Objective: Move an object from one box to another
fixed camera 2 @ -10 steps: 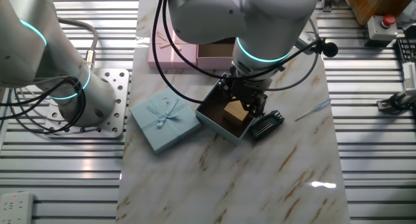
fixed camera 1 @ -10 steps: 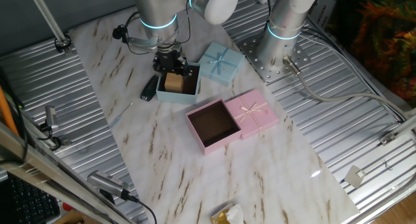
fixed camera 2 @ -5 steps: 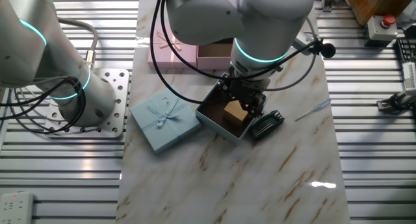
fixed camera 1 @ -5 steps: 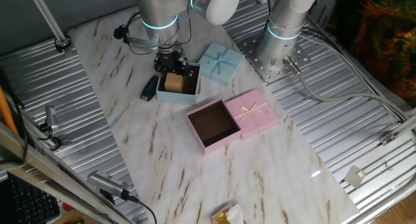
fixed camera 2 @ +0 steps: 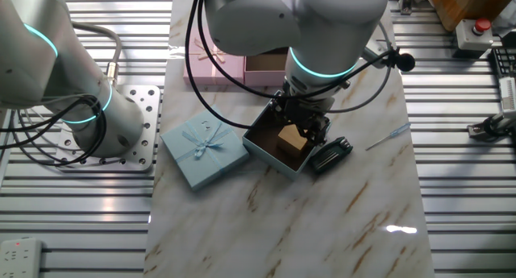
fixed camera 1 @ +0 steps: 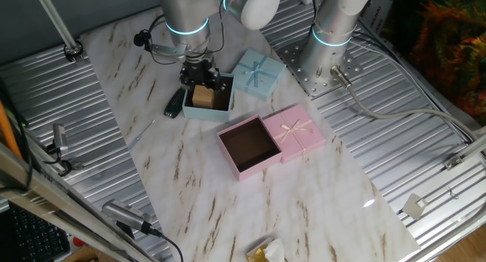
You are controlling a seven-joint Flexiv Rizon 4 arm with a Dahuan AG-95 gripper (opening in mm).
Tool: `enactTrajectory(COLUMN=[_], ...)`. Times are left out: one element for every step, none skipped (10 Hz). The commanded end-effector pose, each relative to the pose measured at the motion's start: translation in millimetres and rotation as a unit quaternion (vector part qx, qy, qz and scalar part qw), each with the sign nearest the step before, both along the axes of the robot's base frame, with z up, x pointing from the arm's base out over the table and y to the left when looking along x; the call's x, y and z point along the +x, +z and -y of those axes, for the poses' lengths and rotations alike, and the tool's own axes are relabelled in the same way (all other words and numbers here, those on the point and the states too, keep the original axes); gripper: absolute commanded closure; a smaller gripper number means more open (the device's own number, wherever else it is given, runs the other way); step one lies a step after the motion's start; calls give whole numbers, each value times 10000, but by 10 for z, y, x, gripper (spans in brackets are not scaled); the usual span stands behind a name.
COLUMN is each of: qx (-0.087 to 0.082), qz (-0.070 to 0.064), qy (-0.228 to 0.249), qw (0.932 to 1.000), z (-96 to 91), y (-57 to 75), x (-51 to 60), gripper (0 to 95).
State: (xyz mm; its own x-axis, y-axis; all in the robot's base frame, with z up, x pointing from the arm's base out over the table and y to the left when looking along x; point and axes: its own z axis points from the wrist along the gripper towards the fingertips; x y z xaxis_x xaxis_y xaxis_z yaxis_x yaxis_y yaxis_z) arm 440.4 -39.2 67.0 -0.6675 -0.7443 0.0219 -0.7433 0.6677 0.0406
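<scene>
The tan wooden block [fixed camera 1: 202, 97] lies inside the light-blue box [fixed camera 1: 220, 106], and also shows in the other fixed view [fixed camera 2: 291, 139] inside that box [fixed camera 2: 260, 141]. My gripper [fixed camera 1: 200, 81] hangs low over the box right above the block, its dark fingers [fixed camera 2: 316, 130] spread to either side of the block's top, open and holding nothing. The pink box [fixed camera 1: 231, 150] with the dark brown interior sits open in front of the blue box. In the other fixed view the arm hides most of the pink box [fixed camera 2: 266, 64].
The light-blue lid with a bow [fixed camera 1: 258, 72] lies right of the blue box. The pink lid with a cream bow [fixed camera 1: 298, 133] touches the pink box. A black tool [fixed camera 1: 175, 103] lies left of the blue box. A yellowish wrapper [fixed camera 1: 266, 252] lies at the near edge. A second arm's base [fixed camera 1: 328, 61] stands at the back right.
The arm has shifted only very slightly over the blue box. The block has not moved.
</scene>
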Motion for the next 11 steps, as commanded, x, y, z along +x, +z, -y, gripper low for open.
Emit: enactTrajectory(qx=[0, 3, 1, 4, 8, 10, 11, 14, 15, 15, 15], qz=[6, 9, 9, 15, 20, 23, 23, 30, 33, 38, 41], qy=[1, 0, 4, 9, 6, 7, 0, -6, -9, -13, -11], qw=[10000, 10000, 10000, 10000, 10000, 10000, 10000, 10000, 10000, 10000, 10000], z=[-1, 0, 1, 3, 4, 4, 6, 8, 9, 11, 13], y=[-2, -5, -9, -18, -24, -27, -35, -42, -50, -60, -67], x=[-3, -2, -1, 0, 1, 2, 3, 5, 6, 8, 9], gripper=[190, 190, 190, 190, 190, 190, 190, 190, 190, 190, 190])
